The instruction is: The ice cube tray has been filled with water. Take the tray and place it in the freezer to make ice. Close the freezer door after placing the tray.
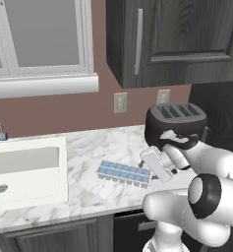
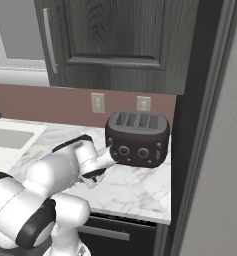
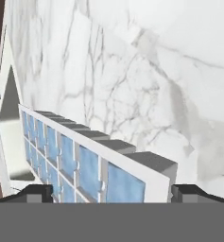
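Note:
The ice cube tray point(image 1: 124, 173) lies flat on the marble counter point(image 1: 98, 147), between the sink and the toaster. Its small cells hold light-blue water point(image 3: 87, 172). My gripper point(image 1: 149, 166) hovers at the tray's right end, tilted down toward it. In the hand view the tray point(image 3: 85, 156) runs away from me. My gripper point(image 3: 112, 194) is open, with one fingertip point(image 3: 35, 193) on each side of the tray's near end and not touching it. In the right base view my arm hides the tray. The freezer and the freezer door are out of view.
A dark four-slot toaster point(image 1: 176, 122) stands just behind my hand. A white sink point(image 1: 24, 170) is at the left. Dark wood cabinets point(image 2: 125, 40) hang above. A tall flat grey panel point(image 2: 217, 165) rises right of the counter; I cannot tell what it belongs to.

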